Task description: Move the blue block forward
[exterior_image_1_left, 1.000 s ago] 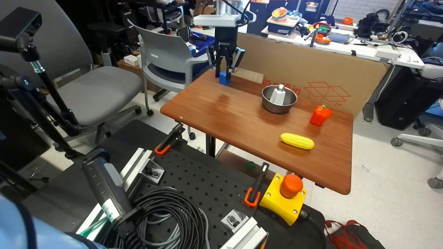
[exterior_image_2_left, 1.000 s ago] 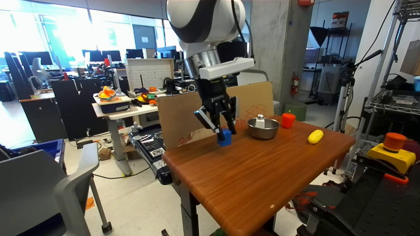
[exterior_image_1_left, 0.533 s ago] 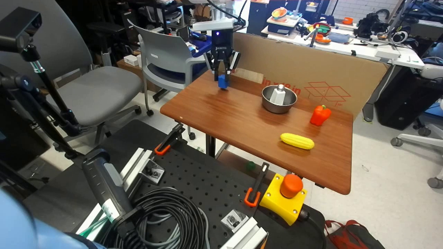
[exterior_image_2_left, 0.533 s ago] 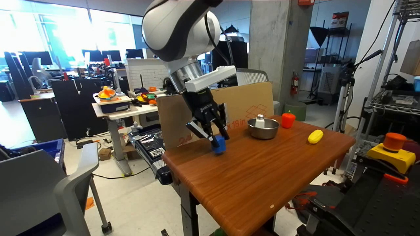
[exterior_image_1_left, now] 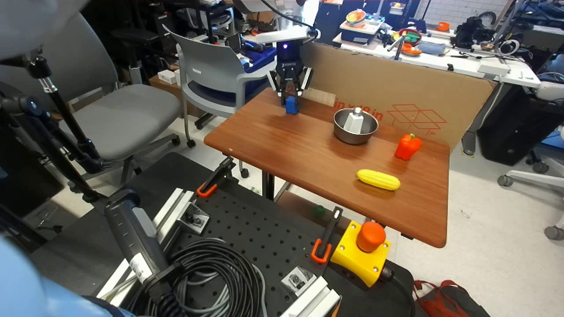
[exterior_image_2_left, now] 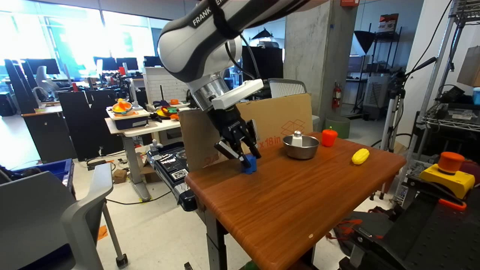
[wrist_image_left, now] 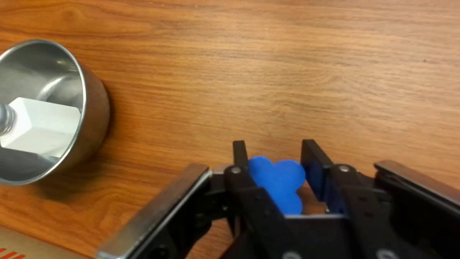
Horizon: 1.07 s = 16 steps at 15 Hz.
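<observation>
Your metal bowl [wrist_image_left: 96,111] holds a white shaker [wrist_image_left: 46,124], whose metal cap [exterior_image_2_left: 297,133] shows above the rim in an exterior view; well to the bowl's left and off the worktop [exterior_image_1_left: 308,145], a blue bin [exterior_image_2_left: 68,179] has contents too dark to name. Your claw [wrist_image_left: 276,153] pinches the blue block [wrist_image_left: 278,180], apart from the bowl and to its left in both exterior views; the block's top shows rounded lobes in the wrist view, and you cannot tell whether its underside touches the worktop. Against a second ago, you have claw and block lower; against half a second ago, an exterior view puts both closer to the bowl. More of your arm [exterior_image_2_left: 183,50] is in sight, while the bowl, the shaker, the red pepper [exterior_image_1_left: 407,147] and the yellow corn [exterior_image_1_left: 378,179] keep their places. In both exterior views the pepper sits near the bowl's right, the corn farther out on that side. The worktop is brown wood grain, with a cardboard sheet [exterior_image_1_left: 365,79] standing along its edge behind the bowl. Nearer the camera than the bowl in an exterior view, a yellow box [exterior_image_1_left: 359,260] with an orange button [exterior_image_1_left: 371,236] sits on a black perforated board [exterior_image_1_left: 269,229]. Beyond the bowl stand a cluttered white bench [exterior_image_1_left: 467,67] and a concrete column [exterior_image_2_left: 305,56].
</observation>
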Each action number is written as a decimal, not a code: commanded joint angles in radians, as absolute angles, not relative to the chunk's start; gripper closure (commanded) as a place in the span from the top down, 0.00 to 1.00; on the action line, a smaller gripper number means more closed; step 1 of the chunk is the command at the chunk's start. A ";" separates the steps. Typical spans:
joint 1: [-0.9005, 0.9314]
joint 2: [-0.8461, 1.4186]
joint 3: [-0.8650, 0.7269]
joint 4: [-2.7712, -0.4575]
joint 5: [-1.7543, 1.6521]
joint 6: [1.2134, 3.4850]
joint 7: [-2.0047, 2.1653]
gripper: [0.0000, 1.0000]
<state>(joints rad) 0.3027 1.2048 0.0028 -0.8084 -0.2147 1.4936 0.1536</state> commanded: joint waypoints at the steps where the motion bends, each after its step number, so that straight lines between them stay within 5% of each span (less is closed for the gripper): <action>1: 0.313 1.279 -0.014 -0.670 -0.224 1.434 0.105 0.74; 5: 0.294 1.241 -0.001 -0.690 -0.211 1.458 0.101 1.00; 16: 0.191 1.129 0.043 -0.780 -0.085 1.637 0.148 1.00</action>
